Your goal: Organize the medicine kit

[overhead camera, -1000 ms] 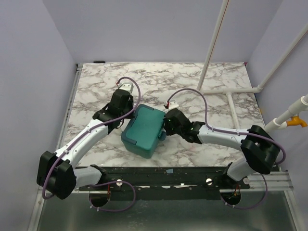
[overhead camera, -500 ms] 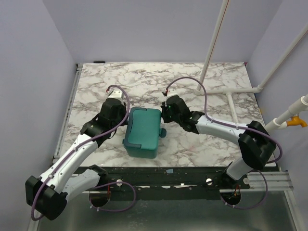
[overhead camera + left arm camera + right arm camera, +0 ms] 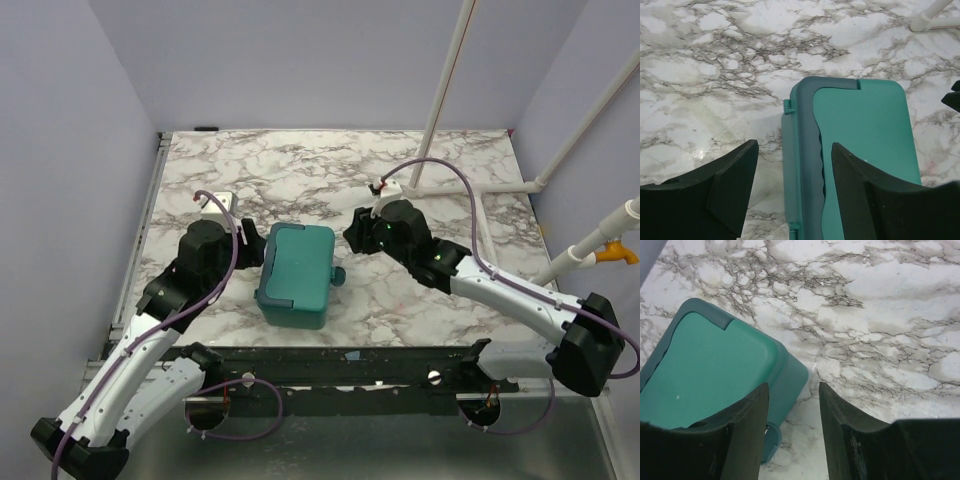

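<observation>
Left gripper (image 3: 793, 147) jaws spread, empty, over the left edge of the medicine kit (image 3: 297, 268); right gripper (image 3: 792, 387) likewise spread, empty, near its far right corner; kit lid down, flat on marble table (image 3: 300, 170), between both arms, held by neither.

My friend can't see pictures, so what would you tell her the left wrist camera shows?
The left gripper hangs open near the medicine kit, a closed teal-green box lying on a marble table. The box's long edge shows between the two black fingers, which hold nothing.
</observation>
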Tool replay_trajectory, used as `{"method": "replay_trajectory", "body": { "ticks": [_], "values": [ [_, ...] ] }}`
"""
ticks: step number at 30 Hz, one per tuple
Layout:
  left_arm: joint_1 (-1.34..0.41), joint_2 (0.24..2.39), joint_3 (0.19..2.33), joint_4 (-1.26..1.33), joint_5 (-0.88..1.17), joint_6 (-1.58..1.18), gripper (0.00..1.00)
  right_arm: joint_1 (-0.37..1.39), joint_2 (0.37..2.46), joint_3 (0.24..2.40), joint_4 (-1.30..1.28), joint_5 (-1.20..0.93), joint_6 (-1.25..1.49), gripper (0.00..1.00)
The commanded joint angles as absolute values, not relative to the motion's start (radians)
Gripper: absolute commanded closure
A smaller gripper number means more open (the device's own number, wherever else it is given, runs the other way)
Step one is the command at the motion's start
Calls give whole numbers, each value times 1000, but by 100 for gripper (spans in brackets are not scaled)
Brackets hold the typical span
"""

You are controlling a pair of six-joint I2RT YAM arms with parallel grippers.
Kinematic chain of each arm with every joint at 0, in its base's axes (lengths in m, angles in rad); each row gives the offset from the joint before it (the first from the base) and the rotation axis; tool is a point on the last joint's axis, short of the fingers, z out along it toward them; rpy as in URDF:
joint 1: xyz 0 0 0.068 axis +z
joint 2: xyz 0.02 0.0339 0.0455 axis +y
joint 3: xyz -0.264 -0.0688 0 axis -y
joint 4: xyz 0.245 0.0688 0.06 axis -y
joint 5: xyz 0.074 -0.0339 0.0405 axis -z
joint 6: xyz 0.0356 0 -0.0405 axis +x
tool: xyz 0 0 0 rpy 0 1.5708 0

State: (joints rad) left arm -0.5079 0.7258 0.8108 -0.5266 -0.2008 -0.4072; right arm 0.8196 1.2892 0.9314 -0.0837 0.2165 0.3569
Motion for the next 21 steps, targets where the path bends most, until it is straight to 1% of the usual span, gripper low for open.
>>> {"method": "replay_trajectory", "body": {
  "ticks": [1,7,12,15,21],
  "values": [
    [-512,689,795,-545,-49,-386,36,816,1225,873,-142,202,457,51],
    [-512,673,774,-520,166,-383,30,817,1181,813,-154,144,577,48],
    [-512,676,732,-452,332,-422,29,816,1136,724,-98,110,677,46],
    [-512,685,702,-396,391,-441,28,817,1112,670,-45,94,746,45],
    [-512,723,668,-318,475,-483,27,818,1091,566,90,42,852,46]
  ]
}}
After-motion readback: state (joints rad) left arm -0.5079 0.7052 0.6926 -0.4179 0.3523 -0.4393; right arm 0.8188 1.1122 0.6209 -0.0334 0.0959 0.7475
